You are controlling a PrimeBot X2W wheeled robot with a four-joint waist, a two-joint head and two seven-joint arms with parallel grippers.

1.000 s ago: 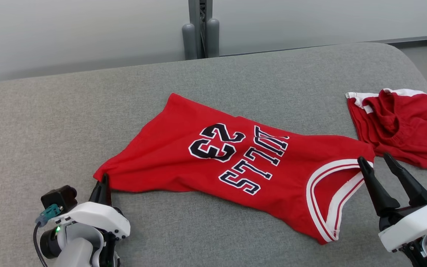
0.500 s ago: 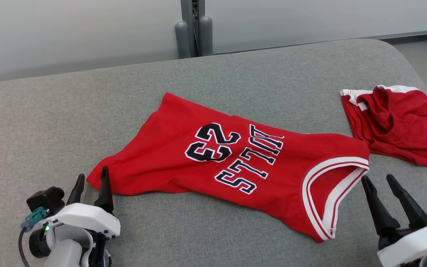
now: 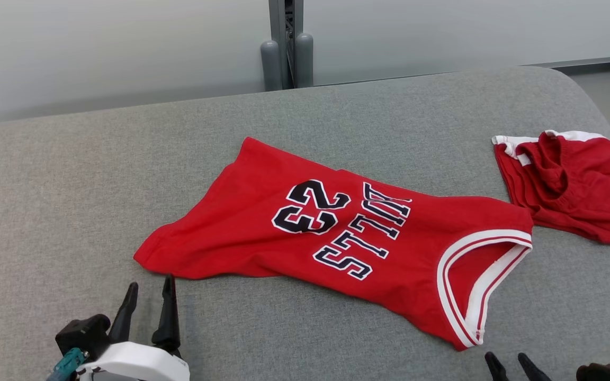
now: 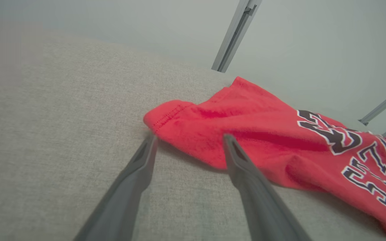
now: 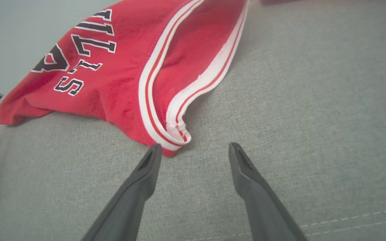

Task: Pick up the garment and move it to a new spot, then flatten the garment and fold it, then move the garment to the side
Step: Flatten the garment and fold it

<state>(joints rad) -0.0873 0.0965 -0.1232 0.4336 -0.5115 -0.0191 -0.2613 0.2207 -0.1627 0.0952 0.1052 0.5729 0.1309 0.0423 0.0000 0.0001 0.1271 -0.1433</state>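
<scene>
Left gripper (image 3: 150,282) has let go of the red jersey (image 3: 241,233) corner and backed off, fingers spread wide. Right gripper (image 3: 505,356) is spread too, holding nothing, low over the grey cushion (image 3: 72,185).

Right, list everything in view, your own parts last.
jersey: one, red with white trim and dark lettering, spread across the table's middle
other garment: one, red with white trim, crumpled at the table's right edge
table: one, grey fabric top, under both garments
post: one, grey metal, behind the table's far edge
left gripper: one, dark, open, at the jersey's near-left corner
right gripper: one, dark, open, near the jersey's trimmed corner
</scene>
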